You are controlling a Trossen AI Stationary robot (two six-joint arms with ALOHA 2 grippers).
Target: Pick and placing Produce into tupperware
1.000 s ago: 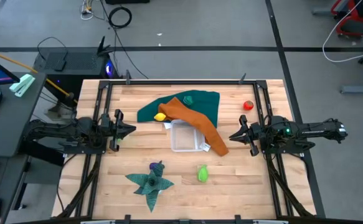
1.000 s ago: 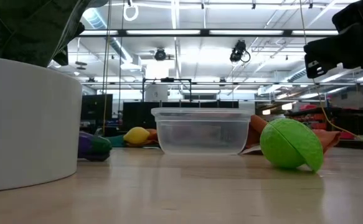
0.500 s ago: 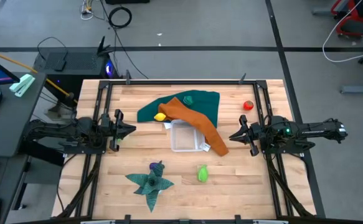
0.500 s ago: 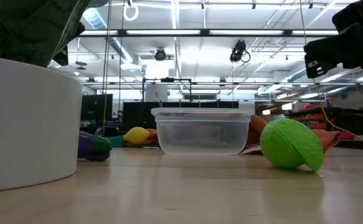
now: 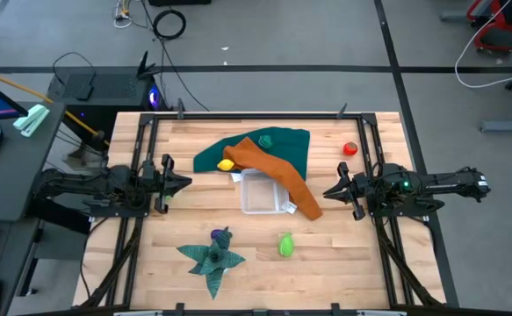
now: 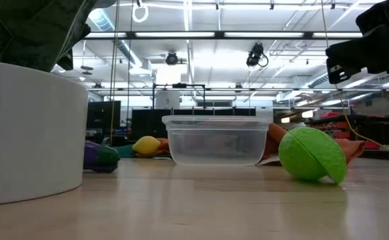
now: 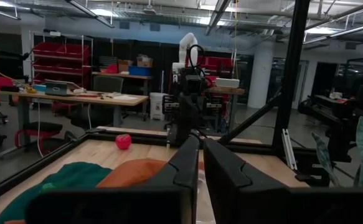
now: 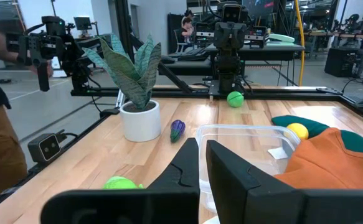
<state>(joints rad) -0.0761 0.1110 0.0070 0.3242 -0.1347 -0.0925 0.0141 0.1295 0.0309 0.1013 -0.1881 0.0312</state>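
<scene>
Wooden table (image 5: 150, 254), light planks, black frame rails along the sides. Lying on it: clear tupperware (image 5: 261, 192) at centre; teal cloth (image 5: 292, 147) and orange cloth (image 5: 282, 174) overlapping behind it; yellow piece (image 5: 227, 164); red piece (image 5: 349, 148) at far right; two light green pieces (image 5: 285, 245); purple piece (image 5: 218, 233) beside white plant pot (image 8: 140, 120).

Six small toy produce pieces: one red (image 5: 349, 148), one yellow (image 5: 227, 164), one purple (image 5: 218, 233), two light green (image 5: 285, 245), one dark green (image 5: 266, 139). One clear rectangular plastic container (image 5: 261, 192). Two cloths, teal (image 5: 296, 146) and orange (image 5: 277, 171).
</scene>
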